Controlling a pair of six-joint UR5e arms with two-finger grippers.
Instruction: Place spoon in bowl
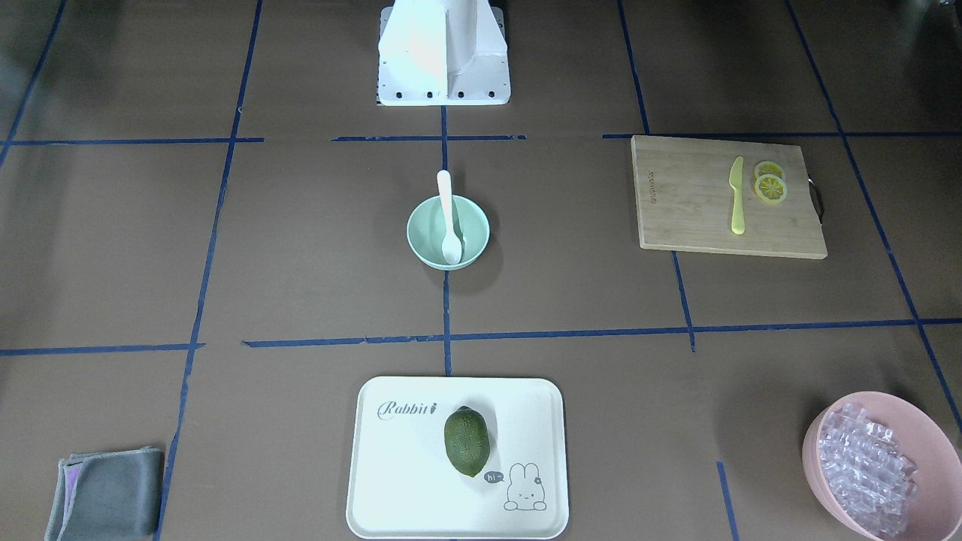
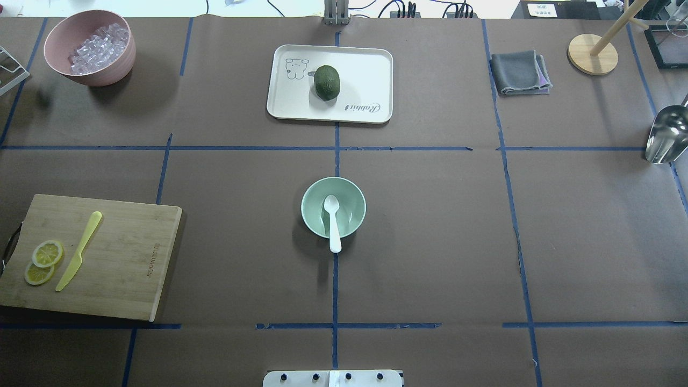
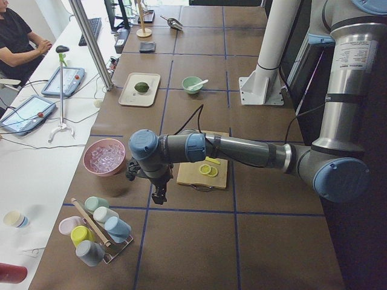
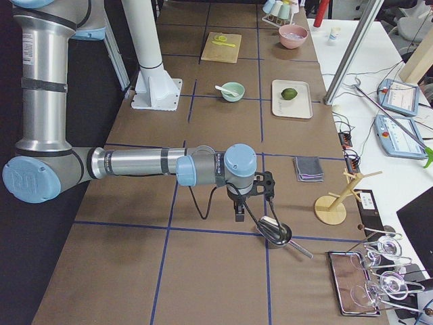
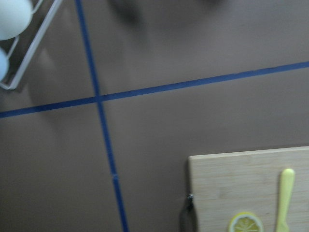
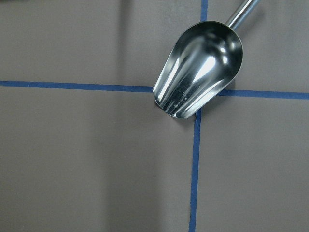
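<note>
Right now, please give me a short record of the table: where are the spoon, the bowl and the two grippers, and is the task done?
spoon: scoop inside the bowl, handle leaning over the rim on the robot's side
bowl: upright, at the table's middle
left gripper: far from the bowl, near the cutting board; open or shut cannot be told
right gripper: far from the bowl, near the metal scoop; cannot be told
task: looks done

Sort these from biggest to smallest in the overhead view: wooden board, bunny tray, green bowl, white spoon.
1. wooden board
2. bunny tray
3. green bowl
4. white spoon
The board lies nearer the camera than the tray, but the difference still looks plain.
</note>
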